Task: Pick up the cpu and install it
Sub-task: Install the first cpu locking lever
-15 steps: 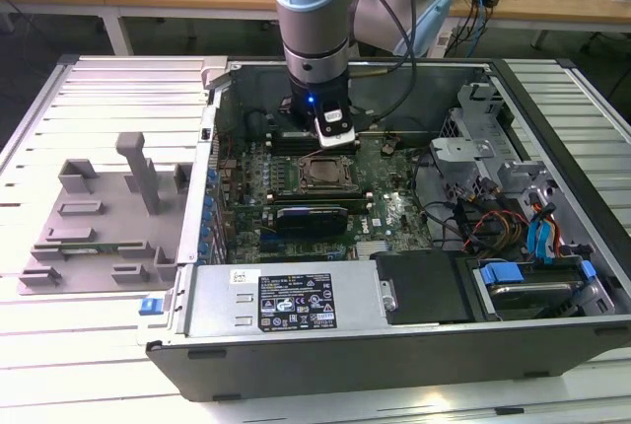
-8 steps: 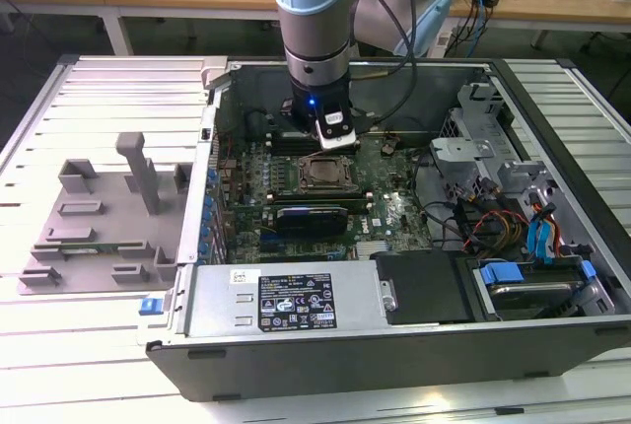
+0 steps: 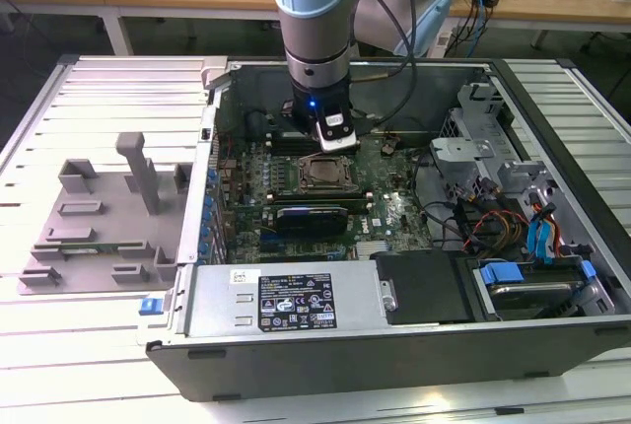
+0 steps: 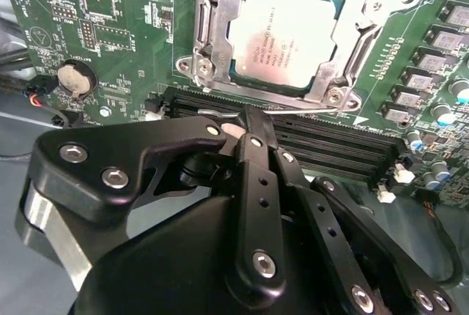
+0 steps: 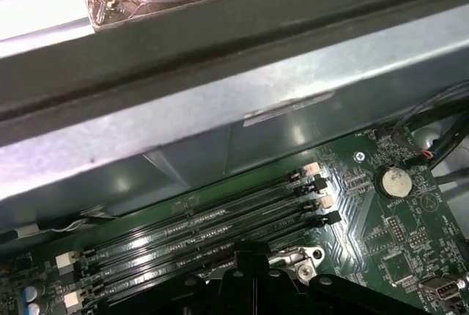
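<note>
Across the middle of the exterior view lies an open computer case (image 3: 552, 99) on a pale slatted surface (image 3: 89, 345). The case takes up most of the frame from centre to right, with its side panel off and the inside showing. A grey plastic tray (image 3: 104, 212) sits on the surface at the exterior view's left, just beside the case wall.

From the top centre of that frame the robot arm (image 3: 314, 20) reaches down into the case, its light blue and silver body ending just above the green motherboard (image 3: 394, 212). A silver-grey power supply box (image 3: 296, 298) with a label lies along the near edge of the case, and a drive bay with blue tabs (image 3: 527, 281) sits at the lower right.

In the second wrist view the gripper (image 4: 253, 121) fills the lower half of the frame, its black fingers (image 4: 256, 183) drawn together to a narrow tip with nothing between them. The tip hangs over the black memory slots (image 4: 322, 143), just below the socket frame (image 4: 212, 44).

The cpu (image 4: 287, 36) lies flat inside that metal socket frame at the upper centre of the second wrist view, silvery top up, apart from the fingers. In the exterior view it shows as a small square just below the end of the arm (image 3: 320, 173). A round coin battery (image 4: 76, 77) sits at the left of the board in the second wrist view.
</note>
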Available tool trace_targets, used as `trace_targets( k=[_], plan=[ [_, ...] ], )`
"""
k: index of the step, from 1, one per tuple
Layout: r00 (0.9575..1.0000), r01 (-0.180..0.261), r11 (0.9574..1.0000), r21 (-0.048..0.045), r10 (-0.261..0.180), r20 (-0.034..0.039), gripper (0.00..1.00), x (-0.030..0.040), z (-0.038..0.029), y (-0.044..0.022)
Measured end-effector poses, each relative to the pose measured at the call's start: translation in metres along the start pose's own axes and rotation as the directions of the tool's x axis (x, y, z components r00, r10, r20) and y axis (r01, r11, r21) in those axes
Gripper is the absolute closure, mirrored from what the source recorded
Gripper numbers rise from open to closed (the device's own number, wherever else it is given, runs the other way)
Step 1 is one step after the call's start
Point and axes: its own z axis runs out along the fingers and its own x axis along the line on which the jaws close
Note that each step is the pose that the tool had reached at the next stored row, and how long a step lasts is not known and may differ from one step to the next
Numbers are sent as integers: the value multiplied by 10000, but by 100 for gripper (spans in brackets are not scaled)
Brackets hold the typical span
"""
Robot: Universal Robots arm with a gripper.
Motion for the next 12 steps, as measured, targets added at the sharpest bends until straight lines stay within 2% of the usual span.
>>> trace_targets(
  k=[5,12],
  plan=[
    [9986,-503,9987,106,502,165,89,-18,20,20],
    [9985,-516,9986,113,514,173,89,-15,15,31]
  ],
)
